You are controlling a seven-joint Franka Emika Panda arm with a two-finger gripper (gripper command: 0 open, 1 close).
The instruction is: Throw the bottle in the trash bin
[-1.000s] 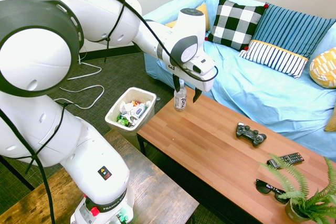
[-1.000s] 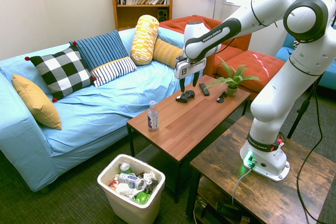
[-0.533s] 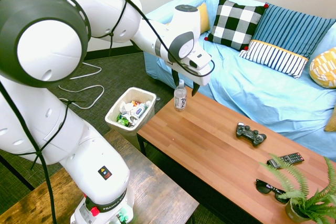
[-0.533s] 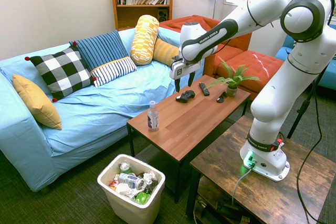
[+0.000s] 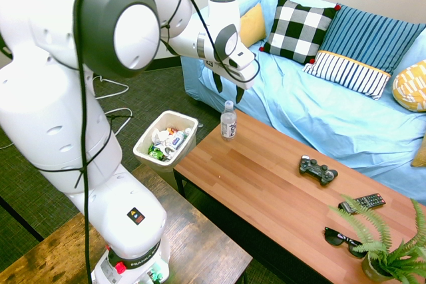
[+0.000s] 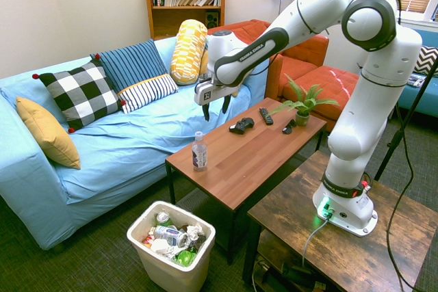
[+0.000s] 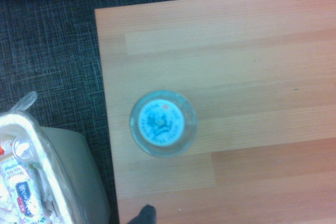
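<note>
Standing upright: clear plastic bottle [image 5: 228, 120] on wood-grain table [image 5: 279, 184]; pincer [image 5: 227, 86] open above.

In the wrist view the small clear plastic bottle [image 7: 163, 123] shows only from above as a soft, blurred circle; the print on its white cap cannot be read and its label is hidden beneath it. The small white rectangular plastic trash bin [image 7: 50, 169] is cut off by that picture's corner, so only part of its rim and crumpled contents show. In the first exterior view the green fern-like potted plant [image 5: 386, 244] runs off the frame's corner, and the bottle's label print is too small to read.
</note>
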